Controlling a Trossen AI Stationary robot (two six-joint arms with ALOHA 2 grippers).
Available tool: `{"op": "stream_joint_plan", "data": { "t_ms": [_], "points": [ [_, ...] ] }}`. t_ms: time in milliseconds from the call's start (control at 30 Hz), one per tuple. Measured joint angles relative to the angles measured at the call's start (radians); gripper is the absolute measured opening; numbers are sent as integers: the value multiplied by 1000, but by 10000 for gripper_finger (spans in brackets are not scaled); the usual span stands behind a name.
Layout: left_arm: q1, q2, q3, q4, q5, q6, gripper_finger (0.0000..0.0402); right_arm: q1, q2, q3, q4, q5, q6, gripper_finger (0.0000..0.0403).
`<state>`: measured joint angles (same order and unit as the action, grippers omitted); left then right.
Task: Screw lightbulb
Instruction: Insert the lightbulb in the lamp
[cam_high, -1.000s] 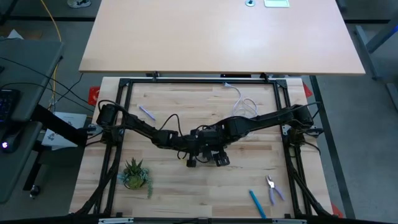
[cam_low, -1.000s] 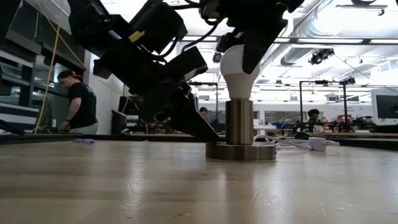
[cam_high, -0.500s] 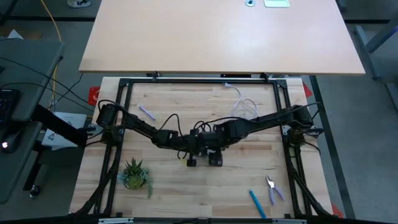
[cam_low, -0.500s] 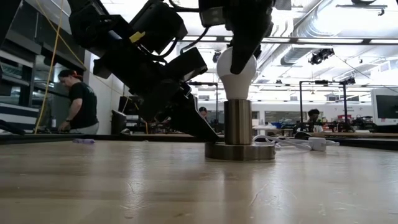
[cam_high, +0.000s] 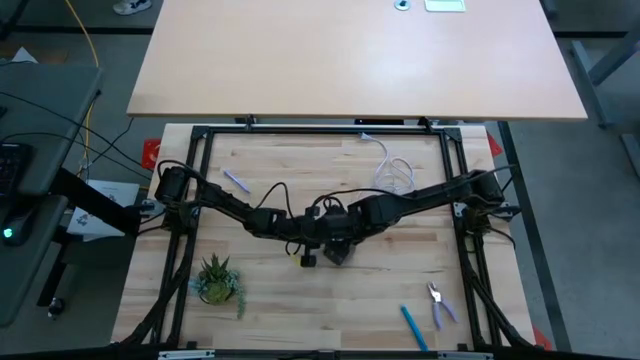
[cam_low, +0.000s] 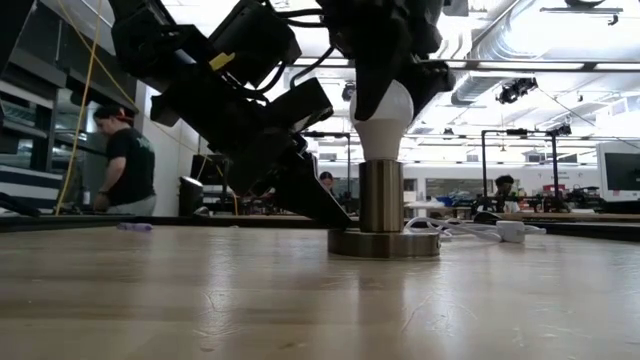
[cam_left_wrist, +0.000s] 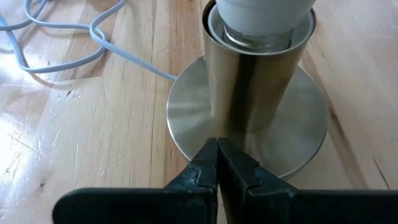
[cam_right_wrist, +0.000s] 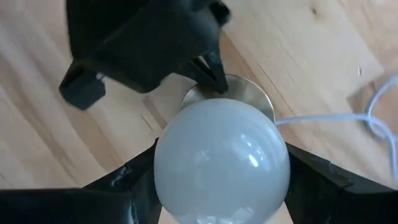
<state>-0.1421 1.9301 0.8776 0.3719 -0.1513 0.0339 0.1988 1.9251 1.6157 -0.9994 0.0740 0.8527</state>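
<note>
The white lightbulb (cam_low: 382, 120) stands upright with its screw base in the grey metal socket (cam_low: 383, 195), whose round base plate (cam_low: 383, 243) rests on the wooden table near its middle. My right gripper (cam_right_wrist: 221, 168) is above the socket and is shut on the bulb. It hides the bulb in the high view (cam_high: 338, 245). My left gripper (cam_left_wrist: 217, 146) is shut, with its tips at the socket's base plate on the side toward the table's left. The silvery screw base (cam_left_wrist: 258, 38) shows just inside the socket's mouth. My left gripper presses its shut fingertips on the top of the socket's round base plate (cam_left_wrist: 217, 134), near the plate's rim. It slants down from the table's left side (cam_low: 320, 205). The socket stands upright on the table. My right gripper pinches the bulb's round glass head (cam_right_wrist: 221, 155) between its two fingers (cam_right_wrist: 134, 180), one on each side. The fingers come from above, pointing down. The bulb stands upright, its lower end in the socket's mouth (cam_low: 382, 160).
The socket's white cord (cam_high: 395, 170) loops toward the far edge. A small potted plant (cam_high: 215, 280) stands near left, pliers (cam_high: 437, 300) and a blue pen (cam_high: 413, 325) lie near right, and a purple marker (cam_high: 236, 181) lies far left. A person (cam_low: 125, 165) stands beyond the table.
My right gripper has turned about the bulb's upright axis while staying over the socket, so its fingers now stand at different sides of the bulb. My left gripper has kept its tips on the base plate.
</note>
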Motion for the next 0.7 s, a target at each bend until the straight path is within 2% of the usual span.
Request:
{"op": "stream_joint_plan", "data": {
  "t_ms": [233, 433, 700],
  "points": [
    [0, 0, 0, 1, 3, -4, 0, 9, 0, 0, -13, -4, 362, 252],
    [0, 0, 0, 0, 2, -4, 0, 11, -1, 0, -17, -43, 605, 252],
    [0, 0, 0, 0, 0, -4, 0, 11, -1, 0, -16, -49, 616, 252]
  ]
}}
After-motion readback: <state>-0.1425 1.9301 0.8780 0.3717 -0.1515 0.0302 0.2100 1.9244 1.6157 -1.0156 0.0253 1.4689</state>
